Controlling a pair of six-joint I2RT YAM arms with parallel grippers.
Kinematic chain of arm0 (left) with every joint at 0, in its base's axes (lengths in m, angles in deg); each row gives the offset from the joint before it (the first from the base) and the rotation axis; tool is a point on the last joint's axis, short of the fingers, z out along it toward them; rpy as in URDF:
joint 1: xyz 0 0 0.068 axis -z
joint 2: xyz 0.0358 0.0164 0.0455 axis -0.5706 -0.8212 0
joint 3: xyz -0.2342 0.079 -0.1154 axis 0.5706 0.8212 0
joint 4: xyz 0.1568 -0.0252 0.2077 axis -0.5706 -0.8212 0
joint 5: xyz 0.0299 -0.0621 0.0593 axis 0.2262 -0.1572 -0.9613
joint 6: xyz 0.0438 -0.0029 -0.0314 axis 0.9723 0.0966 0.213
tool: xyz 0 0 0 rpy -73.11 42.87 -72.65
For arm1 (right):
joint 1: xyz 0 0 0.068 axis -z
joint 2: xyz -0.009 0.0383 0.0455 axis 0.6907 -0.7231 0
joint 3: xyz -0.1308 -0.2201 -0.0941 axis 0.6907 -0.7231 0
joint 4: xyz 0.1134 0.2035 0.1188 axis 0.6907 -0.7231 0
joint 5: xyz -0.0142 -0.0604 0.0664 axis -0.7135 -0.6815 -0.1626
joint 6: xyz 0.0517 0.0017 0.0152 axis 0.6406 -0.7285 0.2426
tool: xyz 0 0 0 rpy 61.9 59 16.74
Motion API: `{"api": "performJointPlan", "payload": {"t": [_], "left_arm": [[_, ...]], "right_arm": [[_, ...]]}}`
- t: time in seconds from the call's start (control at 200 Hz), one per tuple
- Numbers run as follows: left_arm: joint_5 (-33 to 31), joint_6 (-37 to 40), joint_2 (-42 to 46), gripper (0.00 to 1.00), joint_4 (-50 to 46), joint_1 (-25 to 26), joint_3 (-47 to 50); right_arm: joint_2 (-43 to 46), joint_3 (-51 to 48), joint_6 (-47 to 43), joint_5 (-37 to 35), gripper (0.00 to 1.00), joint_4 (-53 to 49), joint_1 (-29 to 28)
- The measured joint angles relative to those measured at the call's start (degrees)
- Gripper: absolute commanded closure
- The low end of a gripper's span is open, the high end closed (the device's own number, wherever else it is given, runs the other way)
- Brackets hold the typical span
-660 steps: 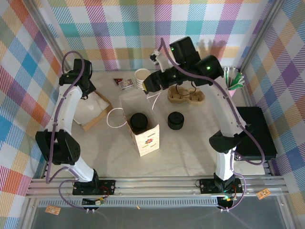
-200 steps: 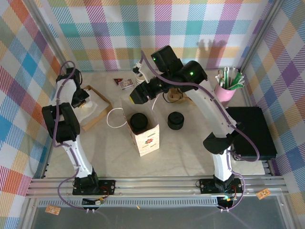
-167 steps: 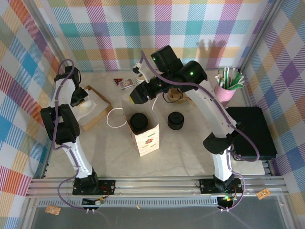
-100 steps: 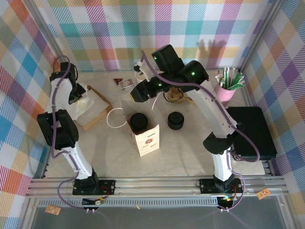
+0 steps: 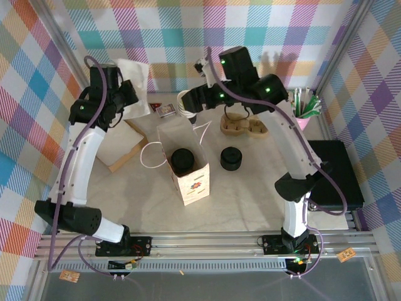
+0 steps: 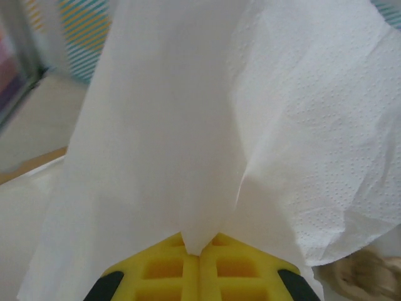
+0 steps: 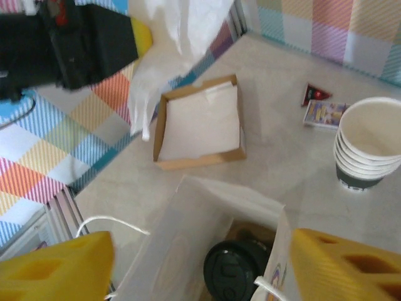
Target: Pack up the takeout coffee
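Takeout coffee [image 5: 183,161] sits lidded inside the paper bag [image 5: 193,183], mid-table. My left gripper [image 6: 199,252] pinches a napkin [image 6: 188,125], lifted near the back-left corner. My right gripper [image 5: 190,105] is spread wide, empty, above the bag. Left, I judge: napkin into bag.

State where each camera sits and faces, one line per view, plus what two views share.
Top external: fixed above and behind the arms, looking down on the table; both arms show, bases nearest.
Left wrist: on the left arm, facing along the left gripper, shut on a white napkin.
Right wrist: on the right arm, looking down past the open right gripper into the paper bag.
Shared: top and right wrist both show the lidded coffee inside the bag.
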Motion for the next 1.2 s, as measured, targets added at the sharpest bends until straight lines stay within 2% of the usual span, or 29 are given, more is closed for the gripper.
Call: {"api": "performJointPlan", "payload": {"t": [0.155,0.285,0.465,0.71,0.995,1.2], "left_arm": [[6.2,1.3,5.6,1.0,6.4,4.2,1.8],[14.8,2.0,9.1,1.0,10.7,6.6,2.3],[28.6,1.3,11.6,1.0,16.0,7.5,5.2],[43.2,-3.6,12.1,1.0,22.7,7.5,9.2],[53.9,-11.1,13.2,1.0,32.2,7.5,10.6],[58.5,-16.3,13.3,1.0,37.1,7.5,11.5]], "right_arm": [[3.3,-4.4,1.1,5.6,0.07,7.4,1.6],[5.8,-8.7,3.8,11.6,0.0,15.2,3.0],[5.6,-9.1,8.7,20.7,0.01,23.2,5.6],[5.1,-8.5,12.7,29.7,0.01,28.6,6.3],[2.5,-7.4,14.2,32.7,0.01,28.9,6.4],[1.6,-7.4,14.9,35.5,0.01,29.5,6.6]]}}
